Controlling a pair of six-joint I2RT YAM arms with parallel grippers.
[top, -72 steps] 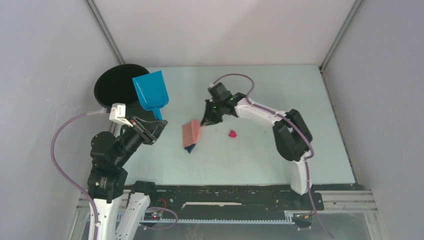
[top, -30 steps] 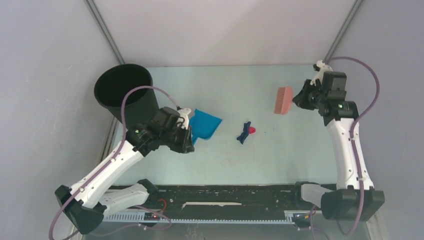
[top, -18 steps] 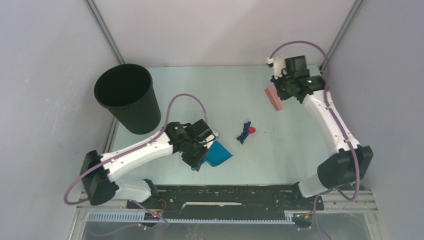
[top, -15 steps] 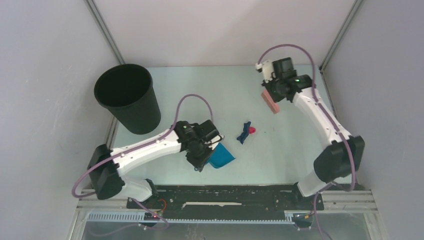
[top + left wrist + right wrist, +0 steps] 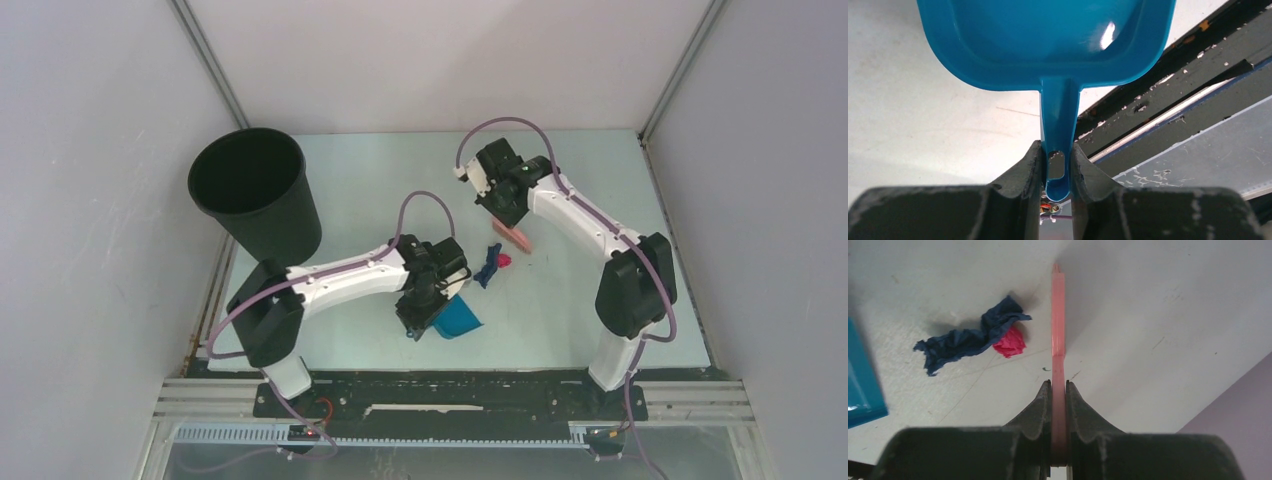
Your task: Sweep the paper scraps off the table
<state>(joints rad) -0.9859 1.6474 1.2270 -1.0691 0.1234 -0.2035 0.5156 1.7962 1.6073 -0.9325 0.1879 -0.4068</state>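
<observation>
Top view. Pale mint counter (image 5: 400, 170), grey-white walls (image 5: 100, 150) on three sides, black rail (image 5: 450, 385) along the near edge. A tall black bin (image 5: 255, 195) stands in the far-left corner, roughly 10 o'clock from the counter's middle.

Paper scraps (image 5: 493, 263): two seen, just right of centre. One is a twisted dark blue scrap (image 5: 968, 337), the other a small red scrap (image 5: 1010, 344). The red one is tucked against the blue one's end on the brush side, touching it. Both lie on bare counter, apart from either tool.

Left arm (image 5: 340, 275) reaches in from the near-left. The left claw (image 5: 1056, 155) pinches the thin handle (image 5: 1059, 115) of the blue dustpan (image 5: 460, 320) — one finger pressed to each side, close to the handle's end where the hanging hole is. The dustpan sits at about 7 o'clock from the scraps, near but not touching. Whether its lip rests on the counter cannot be told.

Right arm (image 5: 590, 225) arcs over from the near-right. The right claw (image 5: 1058, 387) is clamped tight on the pink brush (image 5: 515, 238), which the wrist view shows edge-on as a narrow pink strip. The brush stands at about 1 o'clock from the scraps, just beside the red one, with a small gap between. Its far end is at or very near the counter — contact not confirmed. In the right wrist view the scraps lie left of the brush, and a blue corner of the dustpan shows at the left edge.
</observation>
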